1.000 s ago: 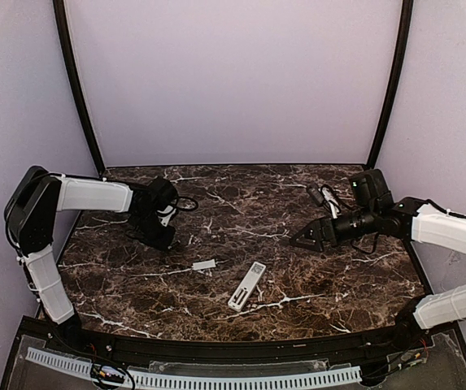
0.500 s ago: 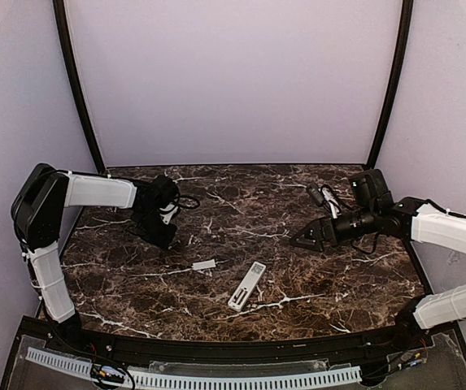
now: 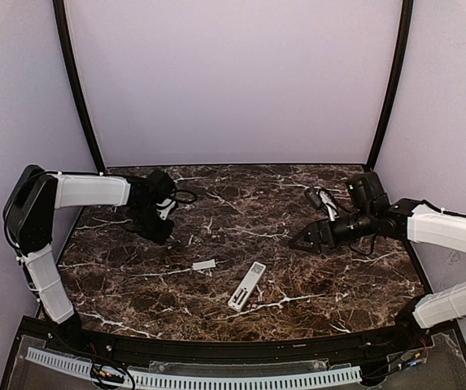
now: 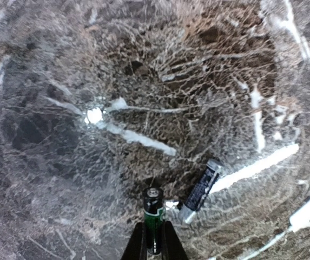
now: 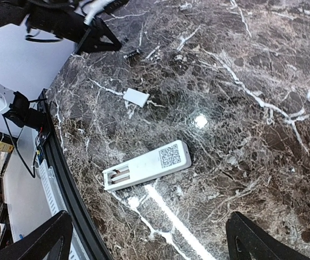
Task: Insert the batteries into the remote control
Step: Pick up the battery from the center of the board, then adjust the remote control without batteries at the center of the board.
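- Remote control (image 5: pixel 146 165): a slim white bar lying back-up on the marble table (image 3: pixel 298 301). It sits near the front edge, between the two arms, and neither gripper touches it.
- Battery bay (image 5: pixel 119 176): open at one end of the remote, and it looks empty. A square code label (image 5: pixel 171 155) sits near the other end.
- Battery cover (image 5: pixel 137 97): a small white piece lying apart from the remote, on the left arm's side.
- Handling, as judged:
  - The remote is light and stiff, with a smooth plastic shell, so expect it to skate on the polished stone when you press a cell in.
  - Pinch it across the long edges at mid-body, clear of the open bay.
- Left gripper (image 4: pixel 153 241): closed tightly on a green-and-black battery (image 4: pixel 153 208), which sticks out beyond the fingertips. A second battery (image 4: pixel 200 189) lies on the table just beside it.
- Right gripper (image 5: pixel 148 227): fingers spread wide with nothing between them, hovering over the table with the remote in front of it.
- Views compared:
  - The right wrist view shows you the open bay and the label best.
  - Only the left wrist view shows the gripped cell and the loose one; the remote is not in it.
  - The top view gives the layout of both arms, but the remote's detail is too small to read.
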### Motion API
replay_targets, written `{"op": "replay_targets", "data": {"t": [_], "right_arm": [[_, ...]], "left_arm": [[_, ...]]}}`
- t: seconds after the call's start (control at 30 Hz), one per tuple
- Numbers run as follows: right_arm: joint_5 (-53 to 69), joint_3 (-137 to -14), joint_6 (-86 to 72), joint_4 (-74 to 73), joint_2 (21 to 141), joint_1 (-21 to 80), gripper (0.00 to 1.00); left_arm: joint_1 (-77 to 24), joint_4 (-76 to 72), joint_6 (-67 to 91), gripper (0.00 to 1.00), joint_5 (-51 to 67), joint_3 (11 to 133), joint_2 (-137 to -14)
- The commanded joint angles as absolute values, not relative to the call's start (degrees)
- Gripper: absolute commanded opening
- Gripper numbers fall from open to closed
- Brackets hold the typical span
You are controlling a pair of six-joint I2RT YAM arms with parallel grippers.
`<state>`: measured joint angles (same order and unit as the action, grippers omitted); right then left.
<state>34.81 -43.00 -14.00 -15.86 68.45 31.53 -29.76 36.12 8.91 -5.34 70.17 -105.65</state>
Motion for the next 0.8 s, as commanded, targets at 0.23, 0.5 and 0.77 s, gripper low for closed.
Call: {"op": "replay_targets", "data": {"t": [0.23, 0.5, 0.77], "right_arm": [[35.64, -38.86, -16.54, -8.31, 75.73, 31.27, 0.85], [40.65, -44.61, -17.24, -1.92, 87.33, 31.58, 0.81], [44.72, -54.67, -16.64, -0.26, 102.26, 33.82, 0.72]], "left_arm": [[-40.14, 23.49, 13.58, 0.01, -2.67, 55.94, -79.75], [-47.59, 11.41, 17.31, 0.02, -1.28, 45.70, -74.20], [-49.59, 10.02, 17.26, 0.02, -0.71, 44.49, -74.45]]}}
